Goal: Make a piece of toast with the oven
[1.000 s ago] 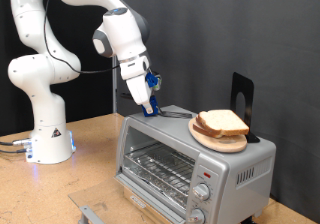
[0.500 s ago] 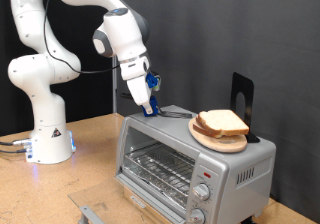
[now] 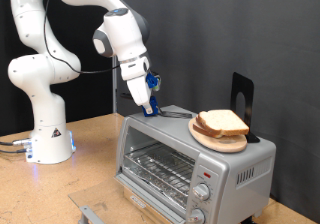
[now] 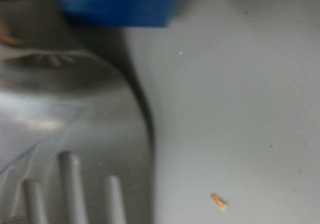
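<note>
The two slices of toast (image 3: 222,122), pale with a brown crust, lie on a round wooden plate (image 3: 215,139) on top of the silver oven (image 3: 240,164), towards the exterior view's right. My gripper (image 3: 149,107), with blue finger pads, points down at the left end of the oven's top, about touching it and well apart from the toast. A metal utensil's handle shows between its fingers. The oven's wire rack (image 3: 158,169) shows through the front. The wrist view is blurred: a blue pad (image 4: 120,4) close over the grey oven top (image 4: 240,114), with a small crumb (image 4: 217,200).
A black upright stand (image 3: 241,96) is at the back of the oven top behind the plate. The metal utensil (image 3: 176,112) lies on the oven top by the gripper. Two knobs (image 3: 202,194) are on the oven's right front. A flat grey piece (image 3: 92,213) lies on the wooden table.
</note>
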### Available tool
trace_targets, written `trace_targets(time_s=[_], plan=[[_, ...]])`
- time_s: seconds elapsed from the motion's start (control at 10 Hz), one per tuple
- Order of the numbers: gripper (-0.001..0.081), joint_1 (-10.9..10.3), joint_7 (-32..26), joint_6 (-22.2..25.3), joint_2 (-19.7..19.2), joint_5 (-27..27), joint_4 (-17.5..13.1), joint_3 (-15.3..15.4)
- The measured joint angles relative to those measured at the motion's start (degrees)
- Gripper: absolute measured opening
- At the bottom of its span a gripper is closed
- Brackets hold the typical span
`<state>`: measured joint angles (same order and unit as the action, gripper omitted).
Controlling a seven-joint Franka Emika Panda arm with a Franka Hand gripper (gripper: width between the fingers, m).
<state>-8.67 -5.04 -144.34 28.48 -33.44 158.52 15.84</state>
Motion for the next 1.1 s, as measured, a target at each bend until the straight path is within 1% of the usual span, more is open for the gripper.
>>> trace_targets(time_s=[0.1,0.2,0.3,0.4,0.6,0.8,1.1], plan=[[0.068,0.0,0.01,0.0,0.0,0.0,0.0,0.03],[0.0543,0.0,0.04,-0.01,0.0,0.0,-0.01,0.04],[0.0543,0.0,0.08,-0.01,0.0,0.0,-0.01,0.04],[0.0484,0.0,0.22,-0.01,0.0,0.0,-0.01,0.05],[0.0484,0.0,1.1,0.09,0.02,0.01,-0.06,0.05],[0.0484,0.0,1.81,1.73,0.54,-0.43,-0.8,-0.35],[0.0485,0.13,1.95,7.96,3.62,-0.97,-3.69,-2.72]])
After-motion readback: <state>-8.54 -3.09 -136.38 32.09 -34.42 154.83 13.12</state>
